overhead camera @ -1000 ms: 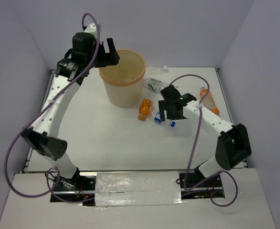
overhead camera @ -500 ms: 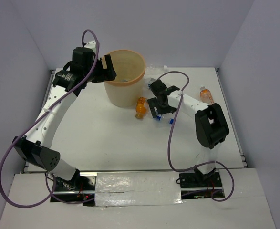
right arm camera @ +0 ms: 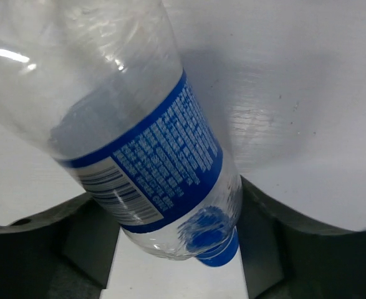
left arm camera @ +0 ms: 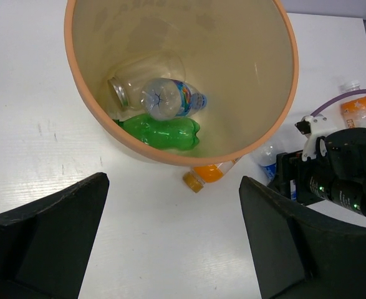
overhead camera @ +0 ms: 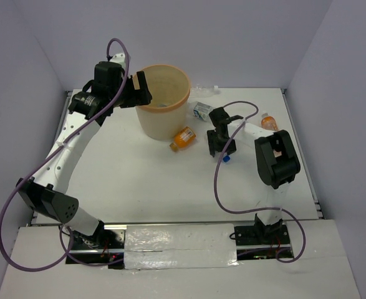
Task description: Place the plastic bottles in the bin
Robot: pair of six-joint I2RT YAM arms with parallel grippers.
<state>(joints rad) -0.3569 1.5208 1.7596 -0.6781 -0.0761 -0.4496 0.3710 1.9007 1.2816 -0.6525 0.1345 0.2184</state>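
Observation:
The bin [overhead camera: 188, 89] stands at the back of the table. My left gripper [overhead camera: 139, 87] hovers open at its left rim. In the left wrist view the bin [left arm camera: 293, 68] holds a green bottle [left arm camera: 161, 132] and two clear bottles [left arm camera: 170, 98]. My left gripper [left arm camera: 173, 205] holds nothing. An orange bottle [overhead camera: 183, 137] lies against the bin's base. My right gripper [overhead camera: 222, 146] is low on the table, shut on a clear bottle with a blue label and cap [right arm camera: 151, 156]. Its fingers [right arm camera: 276, 243] press both sides of that bottle.
A clear blue-labelled bottle [overhead camera: 202, 111] lies right of the bin. A second orange bottle [overhead camera: 268, 121] lies near the right edge, partly behind my right arm. A small clear white-capped bottle [overhead camera: 207, 91] rests at the back wall. Purple cables loop over both arms.
My right gripper has dropped onto the clear blue-capped bottle and closed round it. The nearby orange bottle has rolled a little toward the left. The left gripper has come down a little at the bin's rim.

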